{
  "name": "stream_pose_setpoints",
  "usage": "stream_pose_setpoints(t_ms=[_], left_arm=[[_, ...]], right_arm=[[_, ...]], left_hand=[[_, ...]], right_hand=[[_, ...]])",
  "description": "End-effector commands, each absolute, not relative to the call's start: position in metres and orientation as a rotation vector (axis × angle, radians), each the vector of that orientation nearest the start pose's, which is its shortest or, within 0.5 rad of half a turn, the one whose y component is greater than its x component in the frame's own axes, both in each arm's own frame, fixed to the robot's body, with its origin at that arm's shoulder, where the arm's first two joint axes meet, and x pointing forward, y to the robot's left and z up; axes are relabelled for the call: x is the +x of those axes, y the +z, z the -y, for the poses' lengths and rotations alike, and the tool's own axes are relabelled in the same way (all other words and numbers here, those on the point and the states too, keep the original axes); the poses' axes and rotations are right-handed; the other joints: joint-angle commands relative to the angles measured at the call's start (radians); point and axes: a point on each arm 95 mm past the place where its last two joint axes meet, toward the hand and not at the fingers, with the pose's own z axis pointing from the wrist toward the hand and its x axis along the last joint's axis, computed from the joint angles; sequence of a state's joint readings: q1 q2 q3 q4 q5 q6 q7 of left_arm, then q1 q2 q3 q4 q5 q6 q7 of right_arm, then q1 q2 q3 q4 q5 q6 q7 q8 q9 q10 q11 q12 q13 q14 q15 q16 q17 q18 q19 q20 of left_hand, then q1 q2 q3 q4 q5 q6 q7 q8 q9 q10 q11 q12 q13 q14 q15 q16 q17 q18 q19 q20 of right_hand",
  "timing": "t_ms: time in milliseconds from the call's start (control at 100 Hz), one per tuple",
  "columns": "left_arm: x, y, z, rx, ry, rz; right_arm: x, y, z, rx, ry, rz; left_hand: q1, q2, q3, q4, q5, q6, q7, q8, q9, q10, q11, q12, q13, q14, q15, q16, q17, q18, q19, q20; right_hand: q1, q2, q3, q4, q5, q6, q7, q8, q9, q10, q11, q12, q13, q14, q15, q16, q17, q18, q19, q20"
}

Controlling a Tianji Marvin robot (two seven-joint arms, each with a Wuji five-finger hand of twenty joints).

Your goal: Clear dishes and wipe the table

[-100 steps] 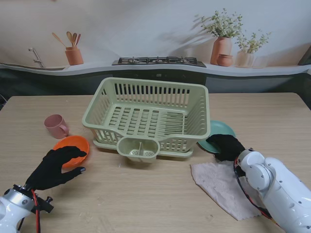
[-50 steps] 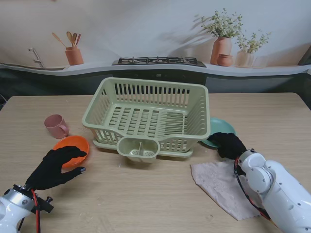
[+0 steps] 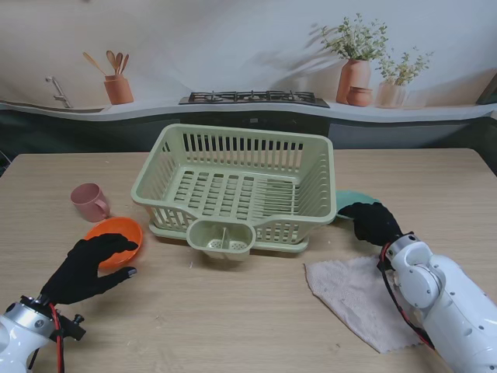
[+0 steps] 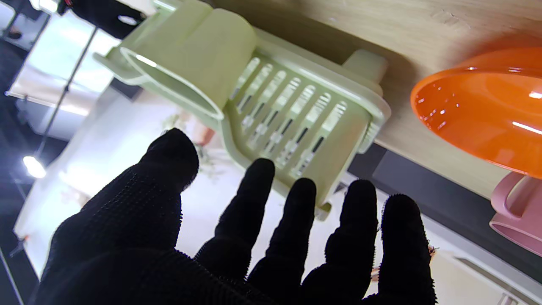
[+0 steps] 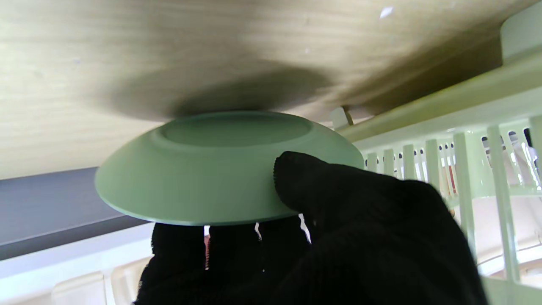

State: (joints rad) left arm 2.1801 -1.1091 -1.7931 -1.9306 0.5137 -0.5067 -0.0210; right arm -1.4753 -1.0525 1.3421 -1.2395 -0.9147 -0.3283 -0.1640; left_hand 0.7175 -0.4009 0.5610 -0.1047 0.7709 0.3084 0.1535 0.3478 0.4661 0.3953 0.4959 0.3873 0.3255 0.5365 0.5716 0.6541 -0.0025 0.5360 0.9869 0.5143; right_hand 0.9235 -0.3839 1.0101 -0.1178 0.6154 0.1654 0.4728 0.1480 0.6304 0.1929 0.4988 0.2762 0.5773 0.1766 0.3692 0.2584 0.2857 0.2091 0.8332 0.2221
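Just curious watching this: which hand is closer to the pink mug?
Left. The left hand hovers by the orange bowl beside the pink mug; the right hand grips the green plate past the rack.

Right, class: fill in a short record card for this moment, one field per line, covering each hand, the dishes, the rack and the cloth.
left hand: open, fingers apart, beside the orange bowl
right hand: shut on the green plate, lifted off the table
pink mug: on the table, farther from me than the bowl
dish rack: centre, no dishes inside
cloth: flat, near the right arm
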Motion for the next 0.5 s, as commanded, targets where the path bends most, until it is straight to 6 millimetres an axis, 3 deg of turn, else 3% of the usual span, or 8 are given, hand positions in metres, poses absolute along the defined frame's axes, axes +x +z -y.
stream_pose_setpoints(t_ms=[0,220,490], left_arm=[[0.259,-0.289,-0.109,-1.451,-1.939,-1.250],[0.259,-0.289,-0.109,-1.449,-1.940,-1.248],[0.259,-0.289,-0.110,-1.446,-1.941,-1.247]], right_arm=[[0.427,-0.365,0.110,1.256,1.516,-1.459],[0.428,-0.356,0.115,1.221,1.549,-1.385],[0.424,-0.345,0.120,1.170,1.584,-1.298]], left_hand=[[-0.033,0.022,-0.010,0.014,0.017,-0.019,0.005,0.004,0.002,-0.035,-0.009,-0.021,0.005,-0.024,-0.007,0.014,-0.005,-0.007,-0.030,-0.020],[-0.034,0.023,-0.012,0.014,0.017,-0.019,0.005,0.004,0.002,-0.037,-0.009,-0.021,0.006,-0.025,-0.006,0.014,-0.005,-0.007,-0.030,-0.020],[-0.035,0.023,-0.013,0.014,0.018,-0.021,0.005,0.004,0.004,-0.035,-0.009,-0.021,0.007,-0.024,-0.006,0.014,-0.005,-0.007,-0.030,-0.020]], right_hand=[[0.098,0.066,0.075,-0.010,0.143,0.020,0.112,0.031,0.066,0.033,0.016,0.010,0.066,0.052,0.054,0.028,0.097,0.086,0.167,0.038],[0.106,0.041,0.093,-0.016,0.234,0.052,0.090,0.037,0.160,0.099,0.028,0.016,0.194,0.136,0.129,0.052,0.259,0.147,0.253,0.047],[0.117,-0.020,0.127,-0.082,0.311,0.085,0.079,0.019,0.219,0.151,0.050,0.022,0.293,0.187,0.182,0.061,0.396,0.168,0.318,0.018]])
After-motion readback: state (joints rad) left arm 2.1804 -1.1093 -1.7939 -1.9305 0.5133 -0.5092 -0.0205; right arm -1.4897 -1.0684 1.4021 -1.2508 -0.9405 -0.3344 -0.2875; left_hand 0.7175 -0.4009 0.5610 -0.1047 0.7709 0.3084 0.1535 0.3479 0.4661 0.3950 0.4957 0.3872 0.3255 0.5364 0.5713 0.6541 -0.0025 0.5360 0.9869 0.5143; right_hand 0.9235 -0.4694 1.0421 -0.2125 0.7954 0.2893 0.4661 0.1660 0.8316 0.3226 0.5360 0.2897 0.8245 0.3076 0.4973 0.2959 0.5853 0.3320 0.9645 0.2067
